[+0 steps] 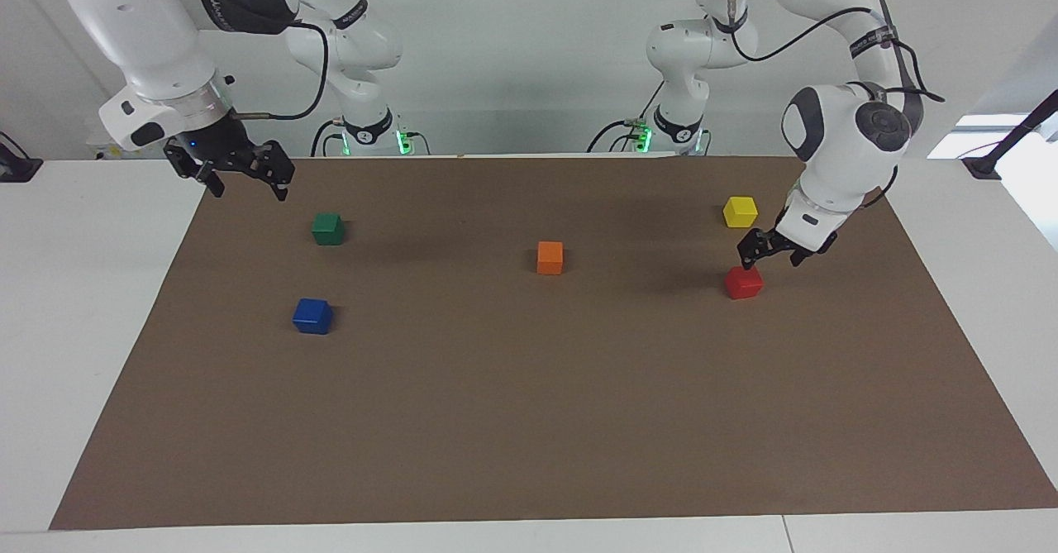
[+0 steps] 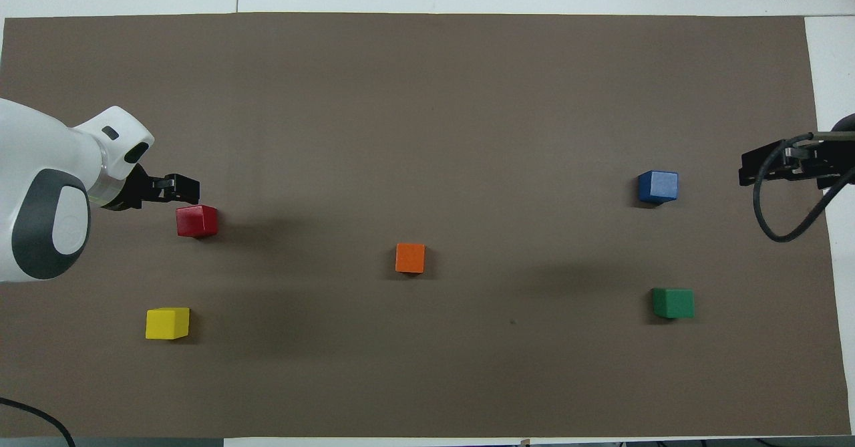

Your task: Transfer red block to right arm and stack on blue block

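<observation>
Left gripper (image 1: 772, 254) over the red block (image 1: 743, 282), jaws spread, nothing held.

The red block sits on the brown mat (image 1: 529, 421) toward the left arm's end, apparently untouched, though the gap is hard to judge. The right gripper (image 1: 242, 179) waits with open jaws over the mat near the blue block; the green block (image 1: 328, 228) lies nearer the robots.
</observation>
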Robot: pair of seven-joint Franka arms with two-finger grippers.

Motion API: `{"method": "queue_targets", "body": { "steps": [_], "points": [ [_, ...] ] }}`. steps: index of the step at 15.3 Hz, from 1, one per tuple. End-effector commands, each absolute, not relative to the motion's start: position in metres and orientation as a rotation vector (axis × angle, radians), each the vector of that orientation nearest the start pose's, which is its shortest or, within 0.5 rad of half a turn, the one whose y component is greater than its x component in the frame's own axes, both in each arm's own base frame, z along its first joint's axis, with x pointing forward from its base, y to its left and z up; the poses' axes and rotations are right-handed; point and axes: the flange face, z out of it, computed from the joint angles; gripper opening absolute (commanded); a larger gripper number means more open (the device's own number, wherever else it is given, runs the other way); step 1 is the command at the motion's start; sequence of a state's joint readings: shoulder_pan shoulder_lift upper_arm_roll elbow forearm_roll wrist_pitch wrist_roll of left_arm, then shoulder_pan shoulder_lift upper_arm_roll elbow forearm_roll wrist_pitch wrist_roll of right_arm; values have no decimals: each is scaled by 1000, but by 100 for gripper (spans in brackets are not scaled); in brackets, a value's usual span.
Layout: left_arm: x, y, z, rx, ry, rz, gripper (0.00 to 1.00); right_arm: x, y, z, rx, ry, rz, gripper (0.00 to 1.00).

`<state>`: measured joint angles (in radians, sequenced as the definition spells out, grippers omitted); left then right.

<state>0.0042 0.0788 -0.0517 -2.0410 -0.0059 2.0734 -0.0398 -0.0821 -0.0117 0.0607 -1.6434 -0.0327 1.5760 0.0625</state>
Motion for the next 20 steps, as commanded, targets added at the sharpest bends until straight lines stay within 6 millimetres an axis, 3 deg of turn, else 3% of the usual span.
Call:
{"method": "queue_targets", "body": {
  "steps": [1,6,10,13,16,18,19,20],
  "points": [
    [550,-28,374,-3149,9,25,100,544,-14,598,-3170,105,63,100],
    [535,-26,345,-3149,3,13,100,547,10,586,-3140,85,-36,100],
    [533,-26,331,-3149,3,12,100,546,12,577,-3114,69,-10,100],
    [535,-27,317,-3150,7,13,100,550,16,562,-2978,-3,-8,100],
    [535,-27,312,-3151,2,22,100,559,-10,541,-2752,-80,-11,100],
    [534,-36,306,-3150,19,37,100,553,-33,516,-2577,-140,-31,100],
    [534,-38,306,-3150,22,39,96,548,-39,505,-2465,-161,-40,100],
    [533,-39,305,-3149,-2,47,65,542,-45,493,-2358,-157,-39,100]
  ]
}}
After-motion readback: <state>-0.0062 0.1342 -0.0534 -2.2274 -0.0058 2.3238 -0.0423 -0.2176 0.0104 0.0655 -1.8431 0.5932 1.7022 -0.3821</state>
